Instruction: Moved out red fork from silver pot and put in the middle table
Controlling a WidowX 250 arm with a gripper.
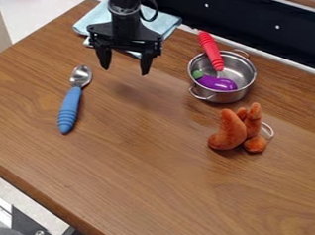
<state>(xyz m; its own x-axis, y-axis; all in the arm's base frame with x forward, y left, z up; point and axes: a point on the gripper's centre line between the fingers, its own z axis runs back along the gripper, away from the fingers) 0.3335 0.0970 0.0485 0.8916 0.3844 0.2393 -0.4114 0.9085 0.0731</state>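
Over the tabletop [137,163], from where I stand, the pincer [124,71] hangs spread and empty. In the silver pot [238,69] leans the red fork [210,49], ridged handle jutting past the rim; it looks light and stiff, best gripped by that upper handle.

I count one spoon [70,104], one red fork [210,49], one pot [223,97] and one purple eggplant [218,83] on the table [144,163]. I see one fuzzy orange toy [229,130] and one blue cloth [164,23] too.
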